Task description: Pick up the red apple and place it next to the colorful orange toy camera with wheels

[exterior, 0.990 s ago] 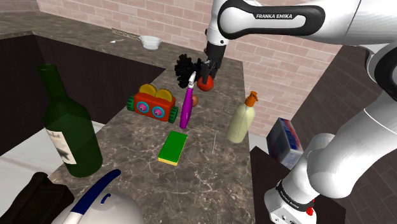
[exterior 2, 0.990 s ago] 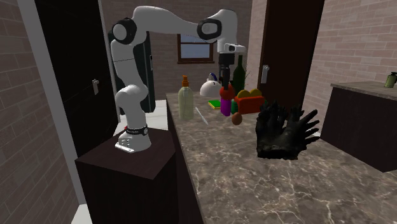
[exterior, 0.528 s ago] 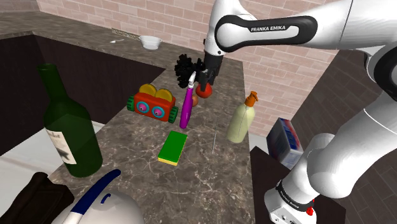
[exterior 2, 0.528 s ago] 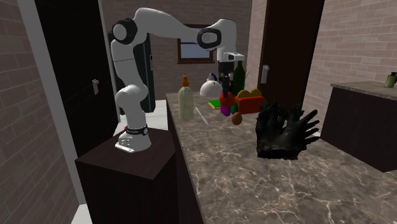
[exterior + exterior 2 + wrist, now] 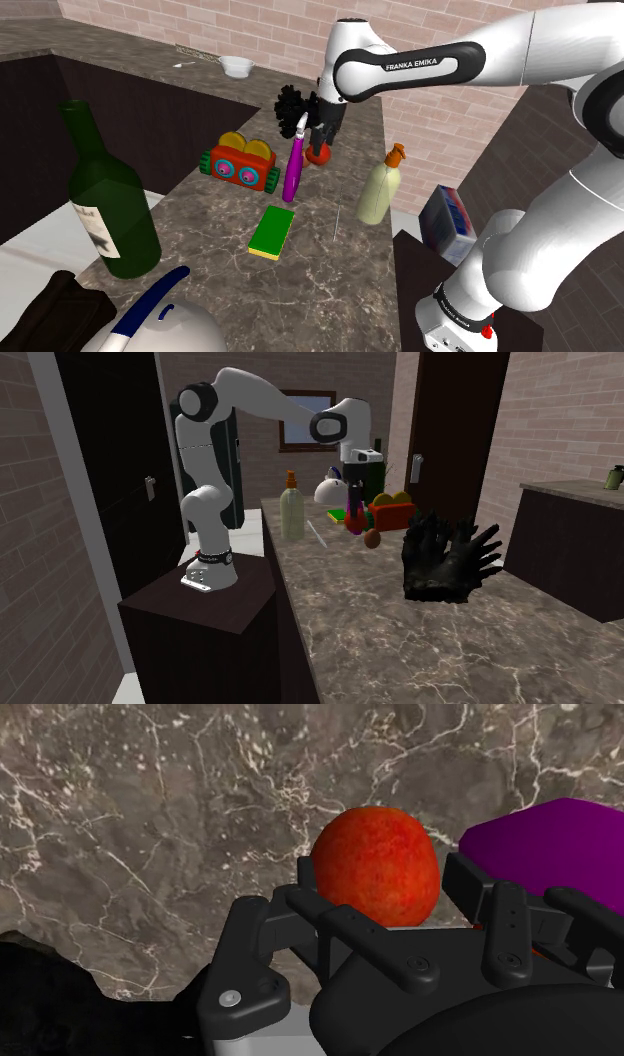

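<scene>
Sinking lower than a second ago toward the marble counter [image 5: 330, 270], near the orange toy camera [image 5: 240, 166] and purple bottle [image 5: 293, 170]; gripper [image 5: 385, 886] clasping, fingers partly apart, the red apple [image 5: 375, 862], hanging just beside that bottle.

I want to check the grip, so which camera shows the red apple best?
The wrist view: the red apple sits large and close, clasped in the end effector. The shoulder view shows a small red patch beside the purple item; the second exterior view, a distant red speck.
</scene>
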Tool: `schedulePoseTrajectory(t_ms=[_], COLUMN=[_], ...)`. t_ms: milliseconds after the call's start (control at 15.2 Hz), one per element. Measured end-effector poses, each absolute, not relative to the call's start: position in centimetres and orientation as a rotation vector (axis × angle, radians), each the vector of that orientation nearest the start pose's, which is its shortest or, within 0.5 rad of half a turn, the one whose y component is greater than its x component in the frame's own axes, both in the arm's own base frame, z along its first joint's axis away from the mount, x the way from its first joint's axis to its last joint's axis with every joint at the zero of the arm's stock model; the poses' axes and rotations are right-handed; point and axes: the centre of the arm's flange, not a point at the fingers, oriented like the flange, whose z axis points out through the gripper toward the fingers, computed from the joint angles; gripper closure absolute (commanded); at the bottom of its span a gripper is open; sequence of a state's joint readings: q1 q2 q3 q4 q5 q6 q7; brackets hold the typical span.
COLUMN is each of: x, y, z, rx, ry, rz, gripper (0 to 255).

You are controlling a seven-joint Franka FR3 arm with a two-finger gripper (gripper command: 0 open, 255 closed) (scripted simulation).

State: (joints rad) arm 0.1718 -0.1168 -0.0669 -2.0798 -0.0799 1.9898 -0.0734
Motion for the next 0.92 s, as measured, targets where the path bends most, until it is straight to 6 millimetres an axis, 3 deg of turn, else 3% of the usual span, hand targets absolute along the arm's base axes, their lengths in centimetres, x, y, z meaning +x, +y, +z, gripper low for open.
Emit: schedulePoseTrajectory(t_ms=[528,924], x=[52.0,52.0], y=[4.9,4.9], z=[43.9,43.2], rx=[-3.189,-3.189], ry=[-0.336,-0.336], rz=[-0.045,-0.045], gripper=[255,255])
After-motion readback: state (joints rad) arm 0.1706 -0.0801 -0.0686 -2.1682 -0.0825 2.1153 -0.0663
